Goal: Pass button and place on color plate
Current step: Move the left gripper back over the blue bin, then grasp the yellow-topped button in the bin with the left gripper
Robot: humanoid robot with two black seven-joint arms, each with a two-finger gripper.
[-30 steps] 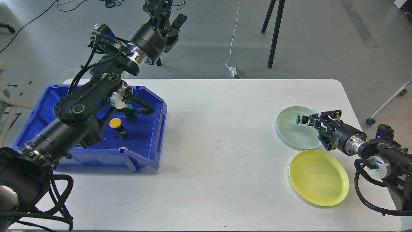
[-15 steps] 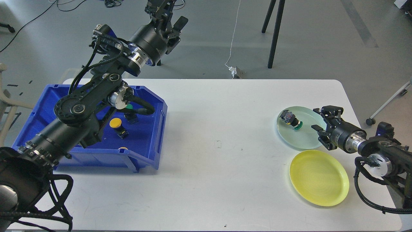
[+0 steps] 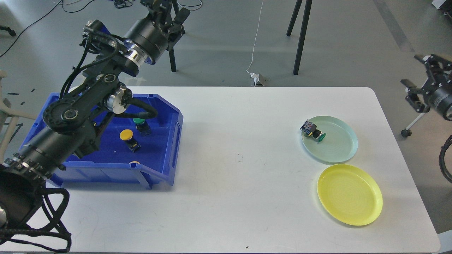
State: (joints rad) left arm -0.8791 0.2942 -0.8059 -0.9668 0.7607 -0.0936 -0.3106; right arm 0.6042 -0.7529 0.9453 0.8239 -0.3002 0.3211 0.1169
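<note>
green button [image 3: 313, 131] is lying tilted on its side at the left rim of the pale green plate [image 3: 333, 148], cap pointing inward. yellow plate [image 3: 349, 194] is sitting just beside it, nearer the table [image 3: 247, 176] front edge. right gripper [image 3: 422, 79] is hanging off the table's right side, fingers spread, holding nothing. left gripper [image 3: 164, 8] is sitting high beyond the blue bin [image 3: 166, 155]; its fingers are open at the frame top, holding nothing. a yellow button [image 3: 127, 135] and another green one [image 3: 140, 122] are lying in the bin.
</note>
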